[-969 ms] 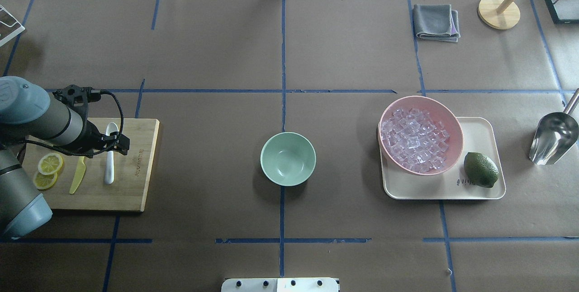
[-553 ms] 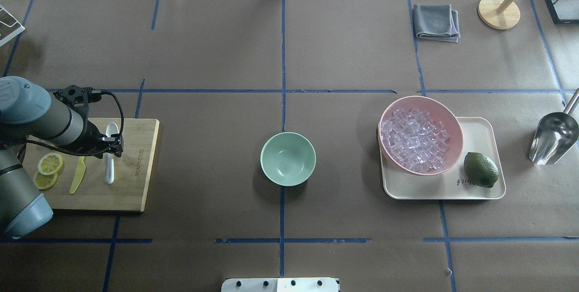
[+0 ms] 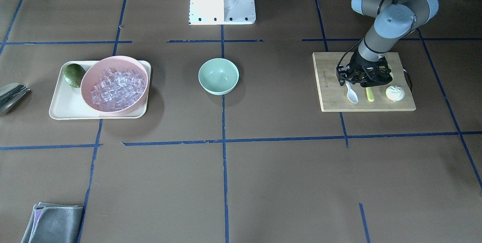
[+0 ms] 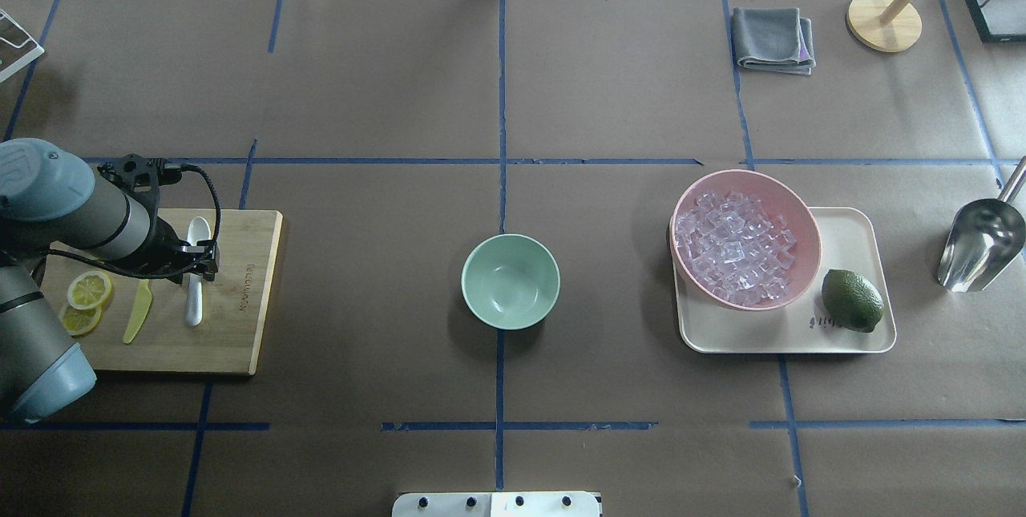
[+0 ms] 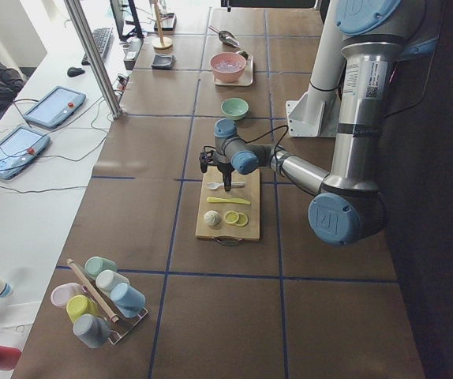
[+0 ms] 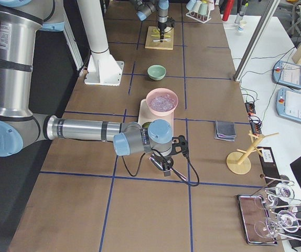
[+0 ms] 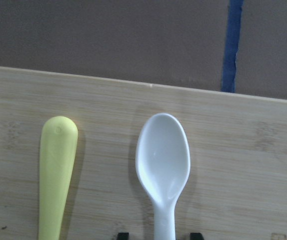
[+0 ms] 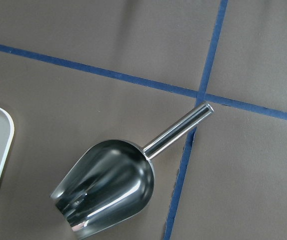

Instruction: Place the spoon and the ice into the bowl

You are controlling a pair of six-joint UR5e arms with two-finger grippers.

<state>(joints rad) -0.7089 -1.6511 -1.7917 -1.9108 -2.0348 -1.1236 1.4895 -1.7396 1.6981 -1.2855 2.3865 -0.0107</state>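
Note:
The white spoon (image 4: 195, 292) lies on the wooden cutting board (image 4: 240, 325) at the left, head toward the table's far side. My left gripper (image 4: 200, 260) is open and low over it. In the left wrist view its fingertips (image 7: 123, 234) stand on either side of the spoon's (image 7: 163, 160) handle. The mint-green bowl (image 4: 510, 280) stands empty at the table's middle. The ice (image 4: 733, 248) fills the pink bowl (image 4: 769, 184) on the right. My right gripper (image 6: 163, 165) shows only in the exterior right view, above the metal scoop (image 8: 108, 185); it is open.
A yellow-green knife (image 4: 138, 310) and lemon slices (image 4: 88, 290) lie on the board beside the spoon. The pink bowl and an avocado (image 4: 852, 300) sit on a cream tray (image 4: 850, 236). A grey cloth (image 4: 773, 38) and a wooden stand (image 4: 884, 20) are at the far right.
My left gripper has shifted a little down, settling over the spoon's handle. Nothing else has moved.

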